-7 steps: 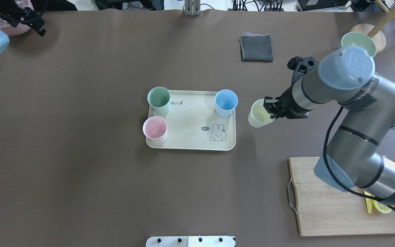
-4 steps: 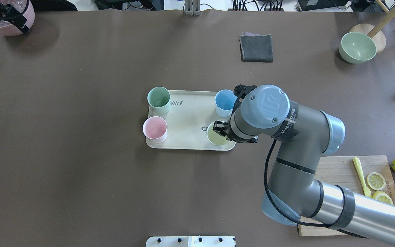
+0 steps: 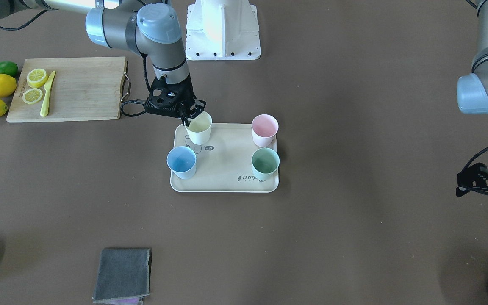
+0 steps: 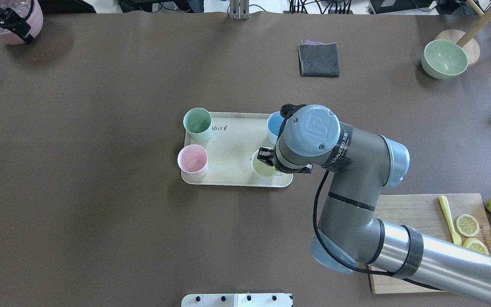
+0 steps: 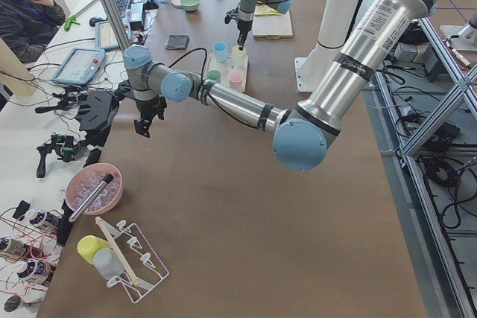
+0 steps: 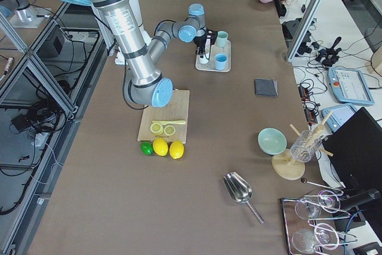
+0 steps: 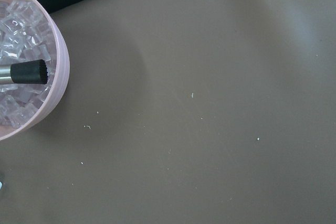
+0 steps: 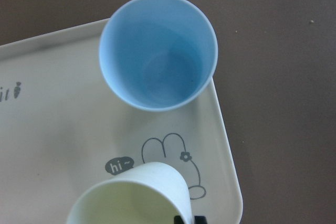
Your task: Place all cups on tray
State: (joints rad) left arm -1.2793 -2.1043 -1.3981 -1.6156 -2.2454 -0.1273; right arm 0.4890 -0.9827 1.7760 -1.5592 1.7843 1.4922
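Exterior front-facing view: the right arm [image 3: 159,25] comes down to the cream tray [image 3: 227,150], which lies flat on the brown desk [image 3: 354,237]. The right jaws pinch the rim of the pale yellow cup [image 3: 199,128]. This cup is at the tray's corner nearest to the bamboo board [image 3: 79,87], over the small drawing; whether its bottom touches the tray I cannot tell. The blue cup [image 3: 181,162], the pink cup [image 3: 264,129] and the green cup [image 3: 265,164] stand upright at the other three corners. Overhead exterior view: the right wrist covers a part of the blue cup and a part of the pale yellow cup. The left jaws are at the far left corner of the desk, over a pink bowl [image 4: 36,23], and they are spread wide. Exterior left view: the near left arm [image 5: 223,98] stretches along the desk, and its end is well apart from the tray. Exterior right view: the right arm bends over the tray, and all four cups are small and far. Left wrist-mounted view: the pink bowl with ice pieces is at the left edge, and the rest is bare desk. Right wrist-mounted view: the blue cup stands in the tray's corner, and the rim of the pale yellow cup is near it but apart.
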